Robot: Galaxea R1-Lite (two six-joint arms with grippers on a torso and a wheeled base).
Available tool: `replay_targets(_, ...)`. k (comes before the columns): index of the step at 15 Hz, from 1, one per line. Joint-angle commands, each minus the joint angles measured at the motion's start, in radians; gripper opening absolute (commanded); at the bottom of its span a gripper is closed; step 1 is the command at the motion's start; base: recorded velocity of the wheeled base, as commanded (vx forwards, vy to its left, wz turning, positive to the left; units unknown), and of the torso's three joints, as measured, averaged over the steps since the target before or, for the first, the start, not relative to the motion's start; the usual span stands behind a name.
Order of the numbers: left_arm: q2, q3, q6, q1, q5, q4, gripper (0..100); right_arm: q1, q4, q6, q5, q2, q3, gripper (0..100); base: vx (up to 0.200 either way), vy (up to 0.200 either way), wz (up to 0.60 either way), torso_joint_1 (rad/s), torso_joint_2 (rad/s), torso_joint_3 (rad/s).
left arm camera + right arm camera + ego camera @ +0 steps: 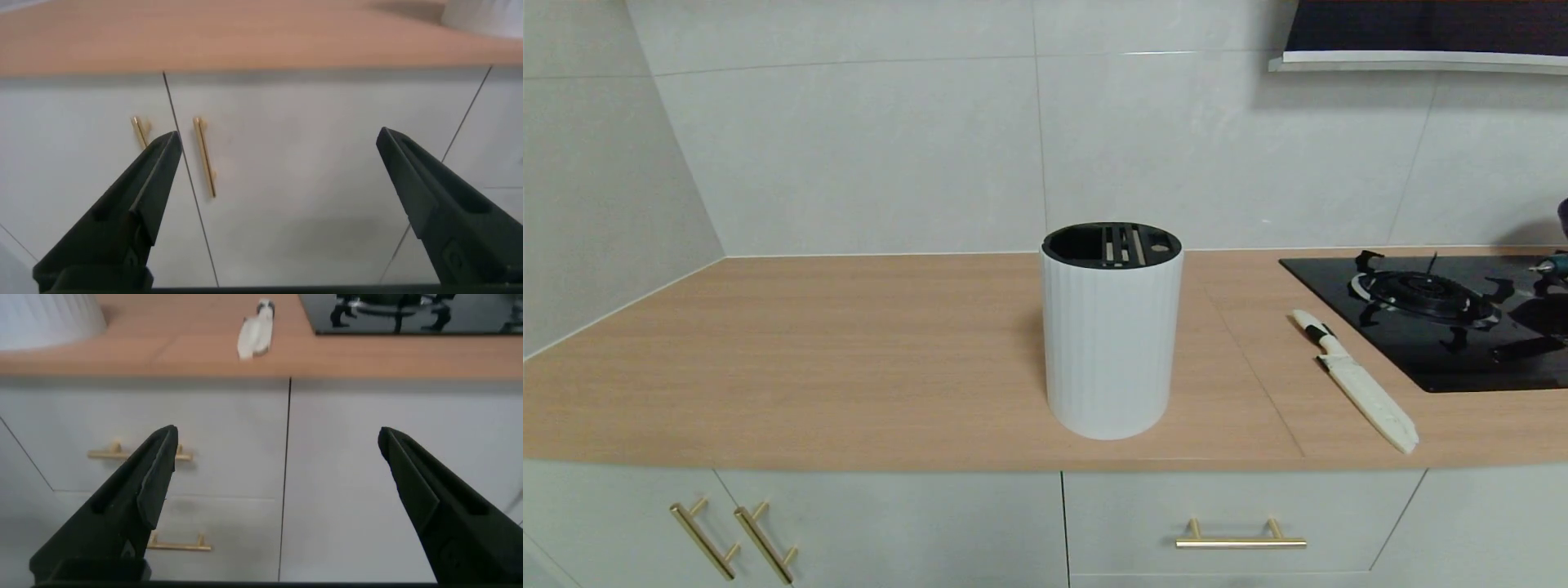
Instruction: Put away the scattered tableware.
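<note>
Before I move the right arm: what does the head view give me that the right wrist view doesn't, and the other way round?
Head view adds: the black slotted top of the holder, the tiled wall and the hood edge.
Right wrist view adds: the right pincer, open, facing the drawer fronts below the counter, and a lower gold handle.
Shared: the white knife lying on the countertop between the white holder and the stove, plus the upper drawer handle.

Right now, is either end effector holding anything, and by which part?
Nothing is held. The left end effector and right end effector are both open and empty; the knife lies on the counter.
</note>
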Motion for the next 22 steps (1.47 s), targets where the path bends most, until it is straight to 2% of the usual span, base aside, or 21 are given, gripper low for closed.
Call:
replay_targets(1, 0.001, 0.0, 0.0, -0.001, 0.0, 0.0, 100, 0.001, 0.0, 0.0, 0.0, 0.001, 0.0, 100, 0.0, 0.0, 0.0, 0.217, -0.48, -0.281)
replay_targets(17, 0.001, 0.0, 0.0, -0.001, 0.0, 0.0, 100, 0.001, 0.0, 0.0, 0.0, 0.001, 0.0, 100, 0.0, 0.0, 0.0, 0.257, -0.55, -0.296)
replay_targets(22, 0.001, 0.0, 0.0, 0.0, 0.0, 0.0, 100, 0.001, -0.001, 0.001, -0.001, 0.001, 0.0, 100, 0.0, 0.0, 0.0, 0.186, -0.37, -0.193)
